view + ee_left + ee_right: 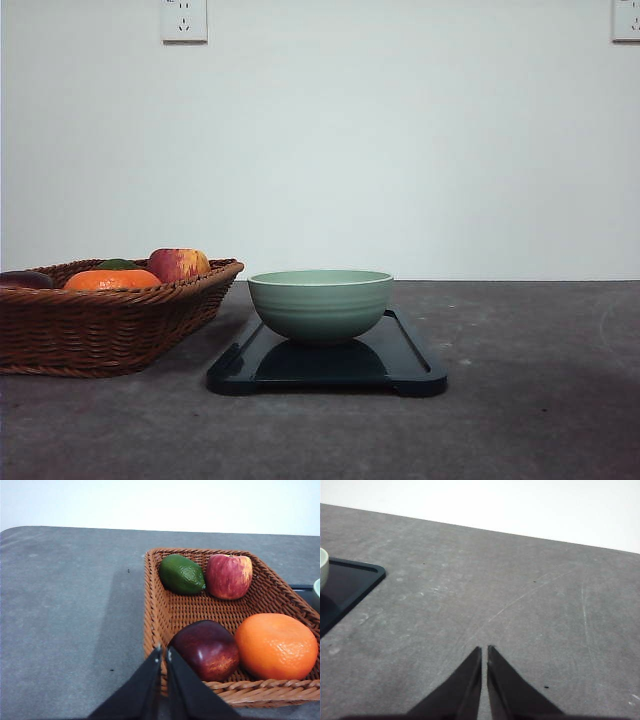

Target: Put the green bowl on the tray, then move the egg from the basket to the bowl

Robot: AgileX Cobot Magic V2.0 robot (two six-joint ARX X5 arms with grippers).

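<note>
Left hand, closed and empty at the basket rim, should open before reaching ahead for the egg, not identifiable among the fruit.

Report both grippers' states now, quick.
Left gripper: jaws shut, holding nothing, at the basket rim.
Right gripper: jaws shut, holding nothing, over bare table.

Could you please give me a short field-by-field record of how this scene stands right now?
green bowl: upright on the tray
basket: beside the tray, on the robot's left
basket contents: avocado, red apple, dark red fruit, orange; no egg visible
left hand: shut, empty, at basket's near rim
right hand: shut, empty, over bare table
</note>
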